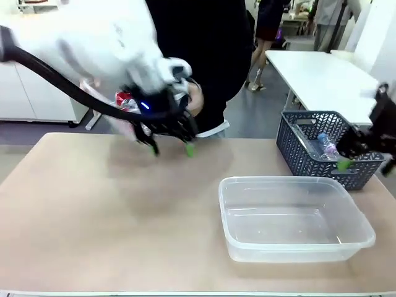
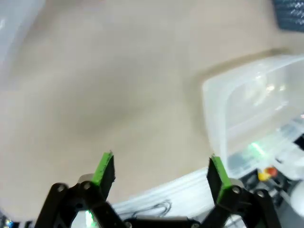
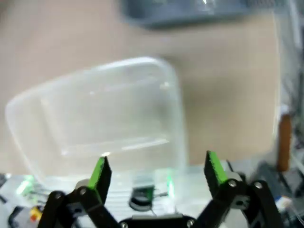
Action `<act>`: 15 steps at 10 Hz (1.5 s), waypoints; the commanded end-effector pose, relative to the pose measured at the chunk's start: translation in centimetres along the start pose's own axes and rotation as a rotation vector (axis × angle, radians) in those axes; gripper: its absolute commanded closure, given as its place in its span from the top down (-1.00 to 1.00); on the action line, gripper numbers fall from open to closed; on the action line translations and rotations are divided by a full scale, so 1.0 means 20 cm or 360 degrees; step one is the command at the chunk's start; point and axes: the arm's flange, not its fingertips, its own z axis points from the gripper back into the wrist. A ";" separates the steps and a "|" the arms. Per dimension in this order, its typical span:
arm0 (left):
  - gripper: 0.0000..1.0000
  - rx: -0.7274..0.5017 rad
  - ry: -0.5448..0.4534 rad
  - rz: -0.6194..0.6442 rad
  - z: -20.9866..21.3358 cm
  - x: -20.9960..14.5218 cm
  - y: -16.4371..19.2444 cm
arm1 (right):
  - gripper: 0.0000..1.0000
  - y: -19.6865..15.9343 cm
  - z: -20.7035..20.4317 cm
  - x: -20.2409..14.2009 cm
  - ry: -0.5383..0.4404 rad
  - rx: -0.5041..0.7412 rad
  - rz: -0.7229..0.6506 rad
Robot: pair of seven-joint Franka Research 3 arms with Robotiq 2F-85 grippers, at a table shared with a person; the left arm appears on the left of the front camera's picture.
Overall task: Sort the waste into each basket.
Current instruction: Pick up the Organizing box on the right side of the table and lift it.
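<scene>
Left hand (image 1: 172, 148) spread wide, empty, high over table (image 1: 93, 210), right hand (image 3: 156, 172) agape, empty, by lattice basket (image 1: 297, 151)

Bright, even light; heavy motion blur

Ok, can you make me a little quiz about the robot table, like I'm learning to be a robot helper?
1. True or false: the clear tub is full of crushed cans.
2. The clear plastic bottle lies in: A the clear tub, B the dark blue lattice basket, C a person's hand.
3. Is the left end effector open or shut?

Key: 1 false, the tub is empty. 2 B. 3 open, with nothing between its fingers.
</scene>
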 end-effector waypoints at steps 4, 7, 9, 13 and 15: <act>1.00 -0.0049 0.0014 0.0026 -0.14 0.04 -0.14 | 1.00 -0.09 0.01 -0.01 0.0046 -0.0028 -0.0082; 1.00 -0.0004 -0.0030 0.0137 -0.34 0.06 -0.27 | 1.00 -0.15 -0.21 0.08 0.0302 -0.0090 -0.0037; 1.00 0.0078 0.0027 0.0229 -0.46 0.02 -0.33 | 1.00 -0.19 -0.46 0.10 0.0460 -0.0085 -0.0020; 1.00 0.0345 0.0129 0.0221 -0.58 -0.12 -0.42 | 1.00 -0.17 -0.71 0.12 0.0658 -0.0016 -0.0010; 1.00 0.0356 0.0181 0.0174 -0.64 -0.11 -0.44 | 1.00 -0.16 -0.75 0.11 0.0708 -0.0025 -0.0019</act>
